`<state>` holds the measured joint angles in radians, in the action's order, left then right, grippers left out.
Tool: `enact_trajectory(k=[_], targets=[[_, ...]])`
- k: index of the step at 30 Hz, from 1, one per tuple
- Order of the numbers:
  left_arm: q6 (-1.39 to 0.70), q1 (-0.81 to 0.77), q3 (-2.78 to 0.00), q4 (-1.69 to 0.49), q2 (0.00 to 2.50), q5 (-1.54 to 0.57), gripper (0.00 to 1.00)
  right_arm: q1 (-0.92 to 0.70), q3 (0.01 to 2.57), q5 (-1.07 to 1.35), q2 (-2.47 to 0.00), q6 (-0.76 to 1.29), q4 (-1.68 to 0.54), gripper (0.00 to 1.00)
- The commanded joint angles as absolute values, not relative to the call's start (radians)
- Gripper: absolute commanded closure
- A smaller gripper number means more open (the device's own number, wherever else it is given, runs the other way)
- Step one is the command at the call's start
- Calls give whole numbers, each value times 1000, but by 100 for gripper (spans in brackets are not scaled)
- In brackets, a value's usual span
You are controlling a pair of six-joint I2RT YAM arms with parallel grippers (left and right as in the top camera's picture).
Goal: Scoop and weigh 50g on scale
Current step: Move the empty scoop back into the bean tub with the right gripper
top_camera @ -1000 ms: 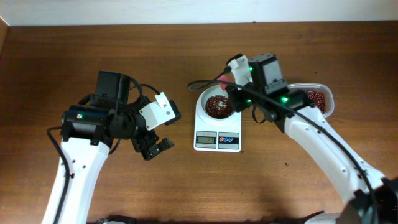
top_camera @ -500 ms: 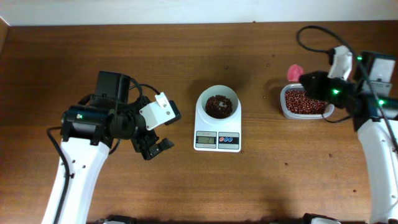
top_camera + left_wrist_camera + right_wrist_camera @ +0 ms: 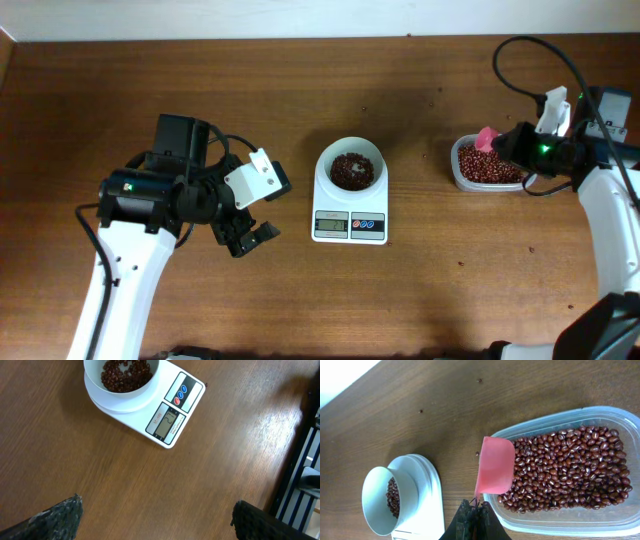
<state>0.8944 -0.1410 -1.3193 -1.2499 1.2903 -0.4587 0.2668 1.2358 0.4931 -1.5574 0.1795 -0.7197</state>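
Overhead: the scale (image 3: pixel 350 212) is sitting at the middle of the table (image 3: pixel 400 300), its round bowl (image 3: pixel 350 168) holding a small heap of red beans (image 3: pixel 351 170) on the far side of the display; the left gripper (image 3: pixel 250 238) is hanging well to the left of it, its claw spread apart and holding nothing; at the far right the right gripper (image 3: pixel 505 146) is clamping a pink scoop (image 3: pixel 487 138) at the left rim of a clear tub (image 3: pixel 488 178) of beans.

Left wrist: the scale is lying far ahead, apart from the two dark fingertips (image 3: pixel 59 516), which are standing wide over bare wood.

Right wrist: the claw is pinching together on the scoop's handle; the scoop's head (image 3: pixel 495 465) is overlapping the tub's left edge (image 3: pixel 496 506); the scale is showing at the near left.
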Motion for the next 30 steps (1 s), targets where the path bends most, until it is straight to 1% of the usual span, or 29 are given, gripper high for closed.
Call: enact_trajectory(k=[1,9,18,25,30], targets=[[903,-141,-1326,-1251,1290,-463,1,269,1230,486,-1581,177,-719,96],[903,-141,-1326,-1251,1290,-463,1,269,1230,485,-1628,177,-704,96],[903,-141,-1326,-1251,1293,-462,1,269,1229,481,-1630,173,-675,96],[903,-141,-1326,-1251,1293,-462,1,269,1201,429,-1630,172,-647,96],[903,-141,-1326,-1251,1293,-462,1,269,1200,429,-1630,138,-646,96]])
